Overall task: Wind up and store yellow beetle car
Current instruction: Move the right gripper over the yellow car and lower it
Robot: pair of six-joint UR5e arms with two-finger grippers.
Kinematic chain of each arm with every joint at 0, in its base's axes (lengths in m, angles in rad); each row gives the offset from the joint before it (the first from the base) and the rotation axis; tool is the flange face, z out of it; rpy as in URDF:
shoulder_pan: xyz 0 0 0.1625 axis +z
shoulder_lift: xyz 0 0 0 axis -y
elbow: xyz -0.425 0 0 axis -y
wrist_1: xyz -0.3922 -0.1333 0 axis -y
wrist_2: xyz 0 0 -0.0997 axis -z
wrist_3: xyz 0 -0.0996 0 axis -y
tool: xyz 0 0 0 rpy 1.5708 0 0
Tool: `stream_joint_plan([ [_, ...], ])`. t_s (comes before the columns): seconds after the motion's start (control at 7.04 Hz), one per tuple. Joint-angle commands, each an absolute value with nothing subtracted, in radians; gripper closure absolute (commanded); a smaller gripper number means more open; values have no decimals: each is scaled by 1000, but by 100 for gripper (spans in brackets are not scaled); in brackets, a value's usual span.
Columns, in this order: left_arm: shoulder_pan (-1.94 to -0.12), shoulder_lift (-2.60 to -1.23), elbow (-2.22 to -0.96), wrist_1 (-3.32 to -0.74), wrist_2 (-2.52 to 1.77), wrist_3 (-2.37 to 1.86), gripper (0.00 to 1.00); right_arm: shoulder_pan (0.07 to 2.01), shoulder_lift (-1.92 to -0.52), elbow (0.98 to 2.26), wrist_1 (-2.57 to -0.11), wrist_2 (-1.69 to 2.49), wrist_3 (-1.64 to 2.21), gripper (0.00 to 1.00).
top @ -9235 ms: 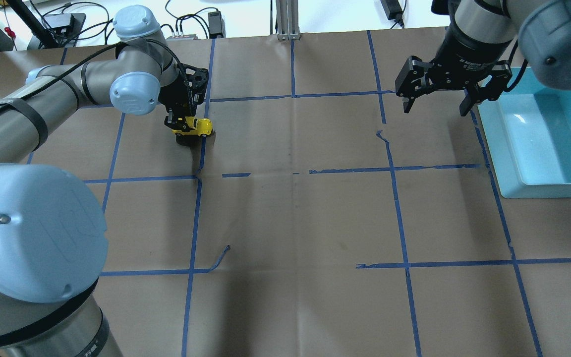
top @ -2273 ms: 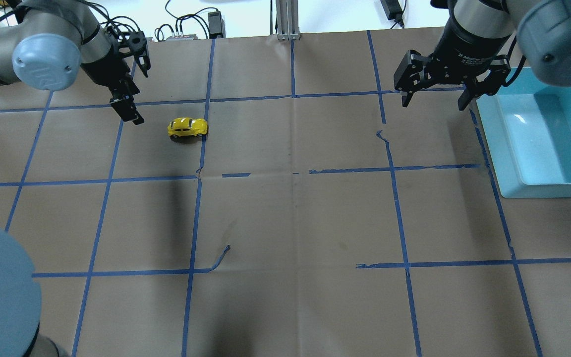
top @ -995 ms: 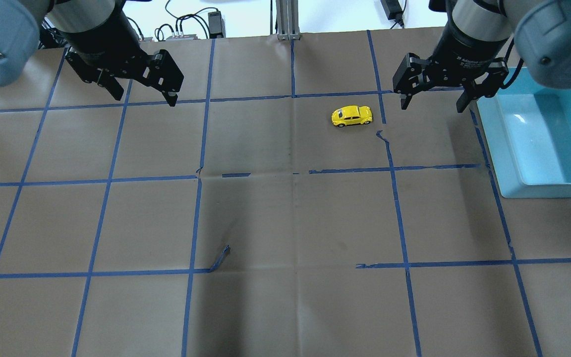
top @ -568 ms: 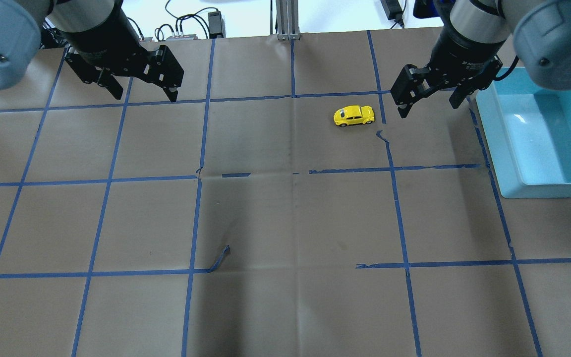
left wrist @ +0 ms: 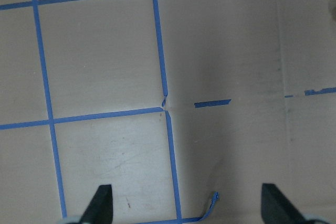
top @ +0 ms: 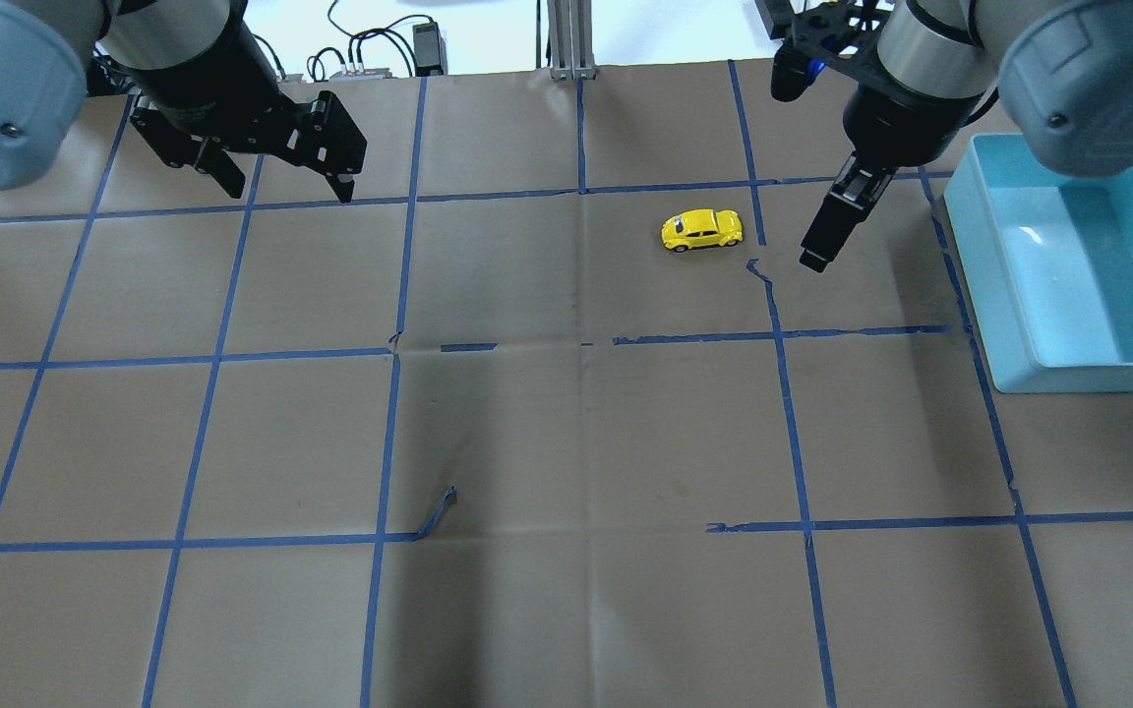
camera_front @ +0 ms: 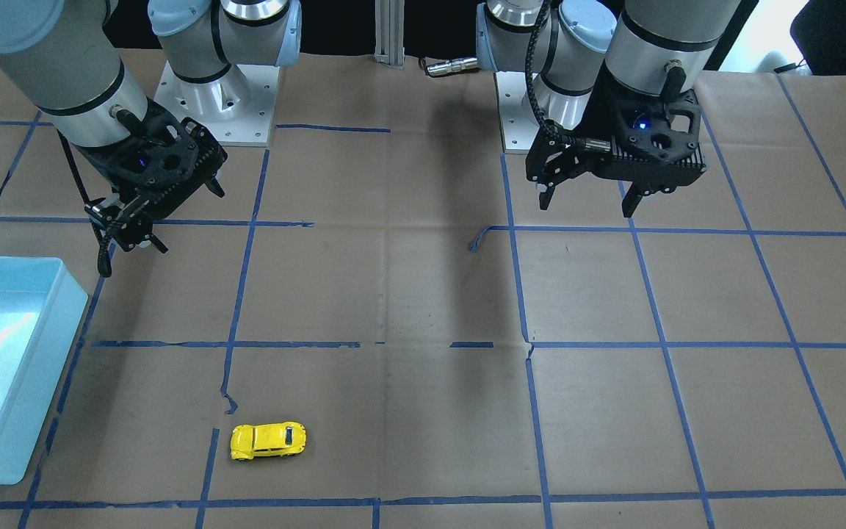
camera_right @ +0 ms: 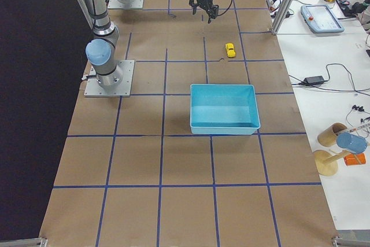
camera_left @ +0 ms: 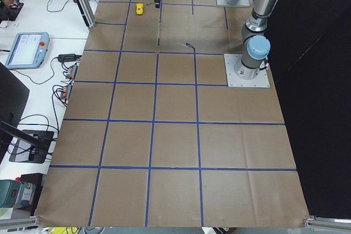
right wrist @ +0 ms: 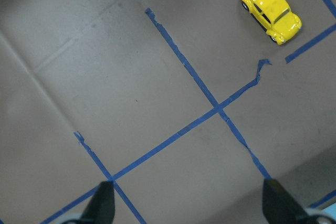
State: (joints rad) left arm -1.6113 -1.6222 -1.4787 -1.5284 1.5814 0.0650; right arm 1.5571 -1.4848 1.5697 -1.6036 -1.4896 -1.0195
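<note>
1. Right wrist view first: the right tool (right wrist: pixel 188 192) has its fingers spread wide with nothing between them (only the two dark tips poke in at the bottom edge). The yellow beetle car (right wrist: pixel 271 11) sits on its wheels on the brown counter (right wrist: pixel 105 77). It is up in the top right corner, well apart from those tips and just beside the ragged end of a blue tape line (right wrist: pixel 199 85).
2. Over to the left wrist view: the left tool (left wrist: pixel 188 199) is spread wide too and grips nothing, with brown counter and tape crossings beneath it.
3. Overhead now: the car rests on the counter right of centre toward the far side, just left of a tape line. The right tool hangs above the counter on the other side of that line, seen edge-on, between the car and the light-blue bin (top: pixel 1068 379). The car is outside the bin and well apart from it. The left tool is way over at the far left.
4. Front-facing view, sides swapped: the car is low and left of centre, and the bin is at the left edge.
5. Side views: the car is a small yellow spot on the counter, beyond the bin in the right-hand one.
</note>
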Motion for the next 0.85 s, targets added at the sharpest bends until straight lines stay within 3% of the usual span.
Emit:
stream_joint_plan([
  [0.0,-1612,-1618,-1482,-1529,1582,64,2,1557,-1378,1513,-1620,-1490,-1146,0],
  [0.28,-1609,-1624,-1479,-1525,1578,61,2,1565,-1268,1436,-1632,-1483,-1242,0],
  [0.71,-1608,-1635,-1485,-1517,1577,68,2,1580,-1139,1434,-1829,-1488,-1337,0],
])
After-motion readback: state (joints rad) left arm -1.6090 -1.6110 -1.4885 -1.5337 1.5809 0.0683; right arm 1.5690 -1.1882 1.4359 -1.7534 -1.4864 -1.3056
